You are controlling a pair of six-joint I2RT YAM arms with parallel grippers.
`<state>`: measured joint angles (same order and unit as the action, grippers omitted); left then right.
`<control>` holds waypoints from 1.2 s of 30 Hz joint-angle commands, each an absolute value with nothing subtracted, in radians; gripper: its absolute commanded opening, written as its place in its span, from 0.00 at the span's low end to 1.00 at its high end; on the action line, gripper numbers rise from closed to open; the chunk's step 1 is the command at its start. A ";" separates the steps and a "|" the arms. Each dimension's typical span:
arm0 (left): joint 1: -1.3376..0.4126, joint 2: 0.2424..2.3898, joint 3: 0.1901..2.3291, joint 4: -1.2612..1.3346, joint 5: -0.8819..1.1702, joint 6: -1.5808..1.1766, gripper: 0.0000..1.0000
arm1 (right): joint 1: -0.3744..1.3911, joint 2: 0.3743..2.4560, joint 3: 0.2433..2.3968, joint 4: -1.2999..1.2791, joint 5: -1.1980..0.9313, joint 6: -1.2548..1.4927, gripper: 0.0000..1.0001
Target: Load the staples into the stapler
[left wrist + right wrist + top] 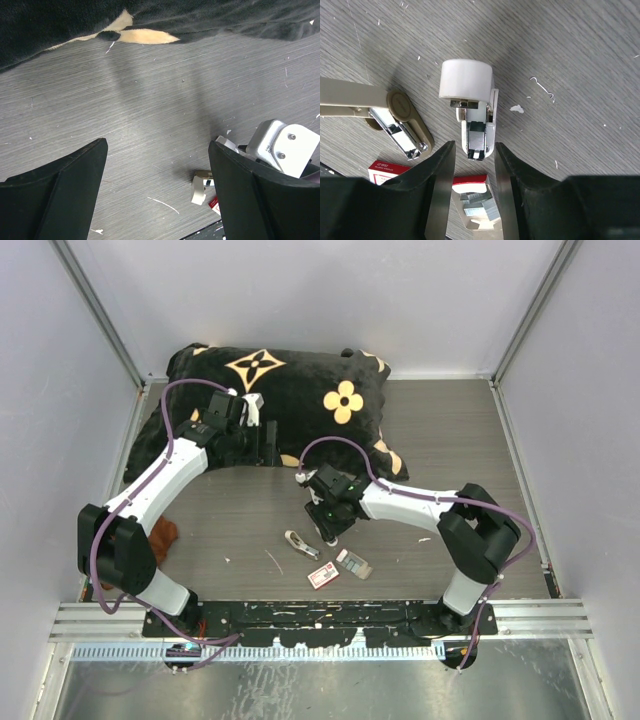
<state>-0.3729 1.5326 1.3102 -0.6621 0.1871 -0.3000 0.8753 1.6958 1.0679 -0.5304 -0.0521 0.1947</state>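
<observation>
The beige stapler (355,95) lay open on the grey table (450,440), with its shiny metal magazine turned out from the round hinge. Just beside the stapler, on its right in the top view, the right gripper (475,147) hung low over the table. Its two fingers stood only a little apart. Between them was the lower end of a white-capped metal channel (466,80), with a grey block of staples inside it. The right finger seemed to touch this channel and a thin gap showed at the left finger, so I could not tell if the pincer really pressed on it. I also could not tell if this piece belonged to the stapler.

The staples (479,207) were silvery strips in a small grey tray (354,563), which lay near the stapler, on the side of the arm bases and a little to the right. The red-and-white box (322,576) lay just beside the tray, between it and the stapler, and touched neither. One bent loose staple (542,86) lay on the table to the right of the stapler, past the white cap.

The left gripper (157,145) was well apart from the stapler, on its far side, with its fingers spread wide over the table. The black pillow (290,390) with tan flower marks lay still farther from the stapler, at the back.
</observation>
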 commanded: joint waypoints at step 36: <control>-0.603 1.790 1.287 -0.543 0.566 -0.357 0.68 | 0.847 1.378 0.644 -0.030 -0.035 0.590 0.38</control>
